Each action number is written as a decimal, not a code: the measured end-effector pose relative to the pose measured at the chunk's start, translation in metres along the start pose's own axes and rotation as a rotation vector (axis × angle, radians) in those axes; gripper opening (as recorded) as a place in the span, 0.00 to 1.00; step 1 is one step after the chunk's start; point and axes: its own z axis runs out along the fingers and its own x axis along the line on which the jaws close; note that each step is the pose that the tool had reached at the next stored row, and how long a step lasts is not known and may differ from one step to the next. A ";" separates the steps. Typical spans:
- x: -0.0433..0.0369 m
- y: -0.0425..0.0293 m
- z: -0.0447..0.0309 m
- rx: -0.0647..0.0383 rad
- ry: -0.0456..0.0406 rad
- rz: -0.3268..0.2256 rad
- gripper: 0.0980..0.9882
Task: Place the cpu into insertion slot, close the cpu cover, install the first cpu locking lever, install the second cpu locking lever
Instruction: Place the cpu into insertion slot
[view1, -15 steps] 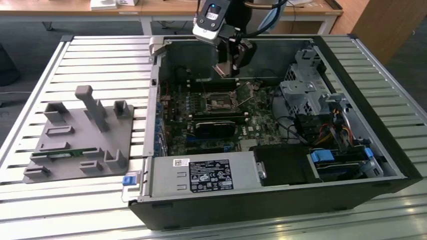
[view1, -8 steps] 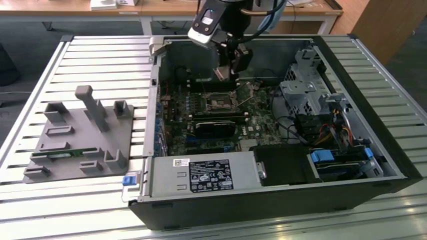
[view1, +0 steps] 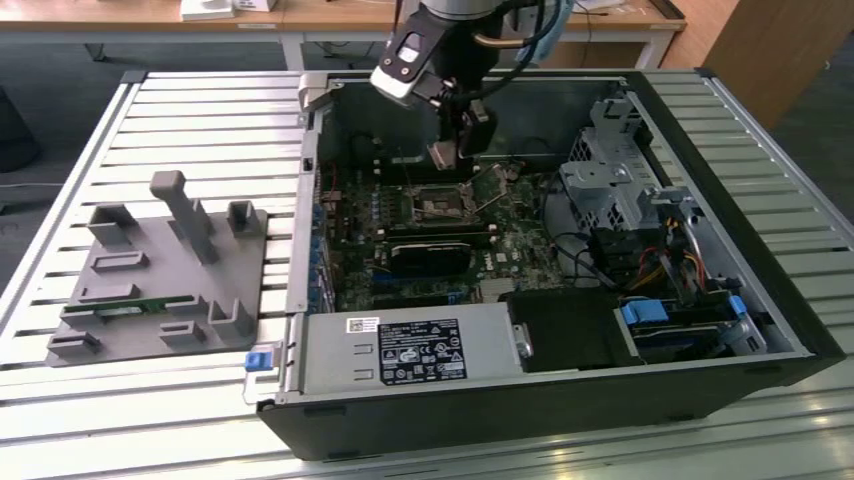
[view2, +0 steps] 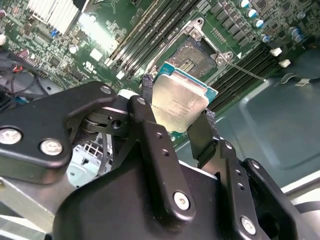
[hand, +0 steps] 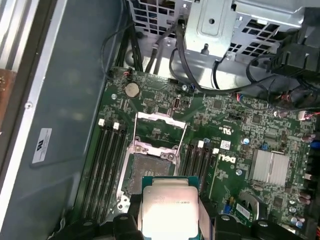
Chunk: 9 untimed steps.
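My gripper (view1: 451, 150) hangs inside the open computer case and is shut on the cpu (view1: 443, 156), a flat square chip with a silvery top and a greenish edge. Both wrist views show the cpu (view2: 180, 102) (hand: 169, 210) pinched by its edges between the black fingers (view2: 148, 102). It hovers above the motherboard, slightly to one side of the insertion slot (view1: 438, 203) (view2: 192, 52) (hand: 149, 169). The slot's dark contact grid is bare. The cpu cover (hand: 160, 116) stands flipped open beside the slot. A thin locking lever (view2: 246, 71) sticks out, unlatched.
Long black memory slots (hand: 106, 160) flank the socket. A metal drive cage (view1: 607, 190) with cables fills the case at the exterior view's right, and a power supply (view1: 407, 350) sits at the front. A grey fixture block (view1: 160, 275) lies outside on the slatted table.
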 end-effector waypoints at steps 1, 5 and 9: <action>0.0002 -0.0001 0.0018 0.001 -0.0003 0.004 0.49; 0.0003 -0.0007 0.0088 0.001 -0.0023 0.018 0.49; 0.0004 -0.0012 0.0146 0.001 -0.0099 0.025 0.49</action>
